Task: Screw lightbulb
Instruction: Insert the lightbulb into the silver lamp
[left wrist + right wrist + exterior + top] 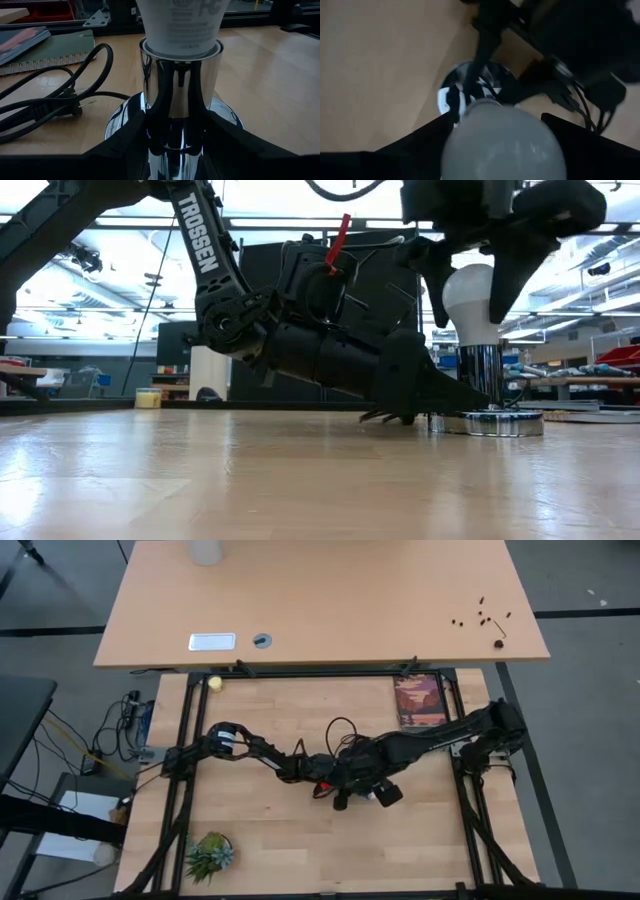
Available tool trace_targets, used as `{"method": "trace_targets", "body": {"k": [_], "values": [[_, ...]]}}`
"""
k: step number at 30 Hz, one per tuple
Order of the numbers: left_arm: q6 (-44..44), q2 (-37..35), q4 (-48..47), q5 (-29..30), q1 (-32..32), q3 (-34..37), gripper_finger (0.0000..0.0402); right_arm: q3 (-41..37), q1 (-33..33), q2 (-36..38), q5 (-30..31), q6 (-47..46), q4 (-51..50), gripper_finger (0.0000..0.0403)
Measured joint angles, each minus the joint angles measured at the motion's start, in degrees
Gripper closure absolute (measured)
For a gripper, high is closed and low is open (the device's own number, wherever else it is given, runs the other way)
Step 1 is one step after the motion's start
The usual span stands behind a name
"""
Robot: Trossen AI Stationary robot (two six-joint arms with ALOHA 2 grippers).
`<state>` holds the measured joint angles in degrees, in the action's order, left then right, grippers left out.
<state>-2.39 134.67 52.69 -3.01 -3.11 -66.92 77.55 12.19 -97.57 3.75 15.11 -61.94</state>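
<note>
The white lightbulb (470,298) stands upright with its base in a chrome socket (483,376), whose round disc (492,423) rests on the table. My left gripper (425,402) reaches in low from the table's left and is shut on the socket's foot. My right gripper (475,275) hangs above, pointing down and open. One of its fingers stands on each side of the bulb's globe (500,142), and I cannot tell whether they touch it. In the high view both grippers meet at mid-table (355,785). My left gripper has the socket's lower stem (150,135), just above the round disc, between its two fingers (117,152). The fingers come nearly level from the table's left, slanting slightly down. The socket stands upright with its disc flat on the table.
The socket's black cord (55,97) loops over the table toward the far side. A spiral notebook and a book (47,50) lie beyond it, at the table's far right (420,700). A small plant (210,855) sits at the near left and a small yellow tub (214,683) at the far left.
</note>
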Motion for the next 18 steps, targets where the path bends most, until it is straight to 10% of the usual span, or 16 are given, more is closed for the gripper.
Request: {"method": "trace_targets", "body": {"k": [18], "values": [[0.15,0.0,0.13,0.07,0.0,-0.02,0.0208,1.92,-0.28,-2.35,-1.51,-1.73,-3.42,0.0144]]}}
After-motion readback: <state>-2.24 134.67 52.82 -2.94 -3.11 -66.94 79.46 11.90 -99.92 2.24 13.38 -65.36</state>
